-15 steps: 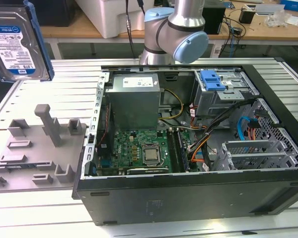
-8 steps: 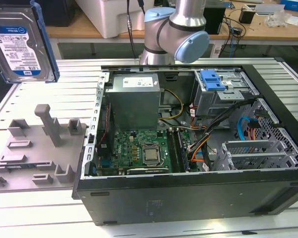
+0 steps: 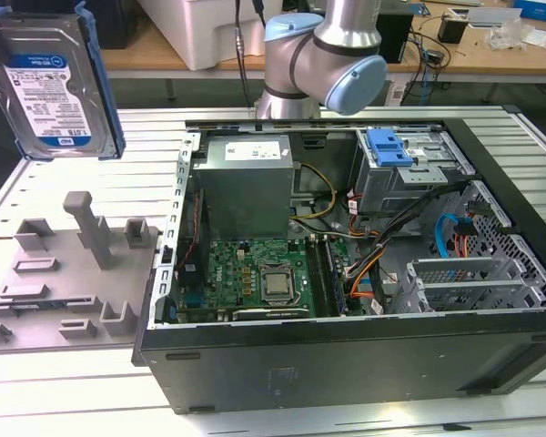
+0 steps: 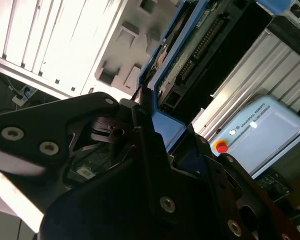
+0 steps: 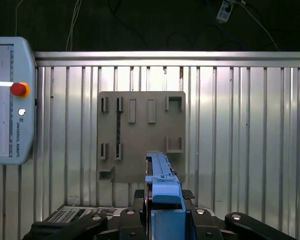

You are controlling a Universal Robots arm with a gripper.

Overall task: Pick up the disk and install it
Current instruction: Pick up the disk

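The disk (image 3: 50,84), a silver drive with a white-and-blue label in a blue carrier frame, hangs tilted in the air above the table at the exterior view's far left. It is high over the grey fixture plate (image 3: 73,273). In the first wrist view the disk (image 5: 160,175) stands edge-on between the black fingers (image 5: 138,196) of my gripper (image 5: 164,197), which is shut on it. The second wrist view shows the disk's circuit-board side (image 4: 200,55) and blue frame rising out of my gripper (image 4: 150,125).
An open computer case (image 3: 346,273) lies at the exterior view's middle and right, with the motherboard, power supply and a grey drive cage topped by a blue bracket (image 3: 389,147). The arm's base (image 3: 328,55) stands behind it. A teach pendant (image 5: 5,100) lies on the ribbed table.
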